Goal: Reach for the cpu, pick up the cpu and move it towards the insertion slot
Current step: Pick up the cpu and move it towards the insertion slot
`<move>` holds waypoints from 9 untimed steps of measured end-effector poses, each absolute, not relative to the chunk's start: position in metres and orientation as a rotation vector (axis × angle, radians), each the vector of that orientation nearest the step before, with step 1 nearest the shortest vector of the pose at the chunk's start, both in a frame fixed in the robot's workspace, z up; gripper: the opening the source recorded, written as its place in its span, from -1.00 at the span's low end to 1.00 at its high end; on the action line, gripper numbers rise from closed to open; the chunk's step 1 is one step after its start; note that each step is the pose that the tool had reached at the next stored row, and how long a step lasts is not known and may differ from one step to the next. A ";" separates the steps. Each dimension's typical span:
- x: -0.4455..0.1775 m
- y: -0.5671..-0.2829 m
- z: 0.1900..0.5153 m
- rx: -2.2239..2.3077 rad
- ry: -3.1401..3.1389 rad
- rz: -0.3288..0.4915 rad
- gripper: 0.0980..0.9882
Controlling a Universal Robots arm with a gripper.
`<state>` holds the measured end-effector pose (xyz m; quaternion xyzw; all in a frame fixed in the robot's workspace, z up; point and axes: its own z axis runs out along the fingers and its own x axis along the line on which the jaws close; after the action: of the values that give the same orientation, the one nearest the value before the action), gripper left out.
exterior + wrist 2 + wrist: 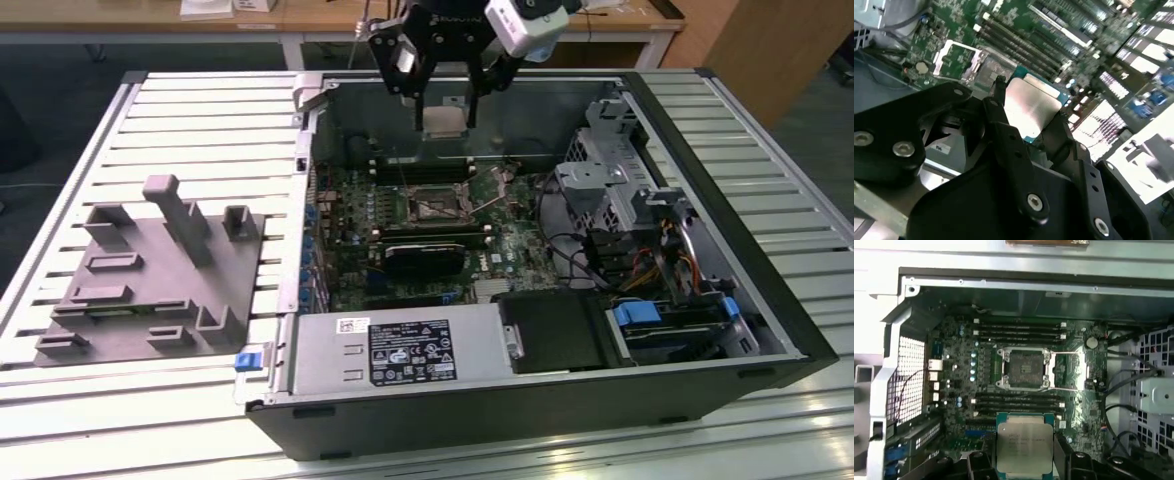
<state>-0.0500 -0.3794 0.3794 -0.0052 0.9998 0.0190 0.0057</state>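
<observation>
the end effector (446, 112) was clamped on the cpu (446, 117) by opposite edges, metal top exposed. the cpu hung above the open case, near the insertion slot (437, 203) but apart, its frame open to receive it.

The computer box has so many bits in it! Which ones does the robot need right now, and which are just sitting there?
Needed for the job:
- the cpu, held in the gripper above the motherboard
- the insertion slot, open and empty

Just sitting there:
- the grey fixture block beside the case
- the power supply
- the black card
- the memory slots
</observation>
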 end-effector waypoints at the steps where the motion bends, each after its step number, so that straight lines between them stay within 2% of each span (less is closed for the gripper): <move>1: -0.050 -0.375 0.378 -0.016 3.130 0.060 0.00; 9: -0.036 -0.350 0.371 -0.016 3.130 0.059 0.00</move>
<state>-0.0365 -0.3503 0.3711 -0.0052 0.9998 0.0188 0.0057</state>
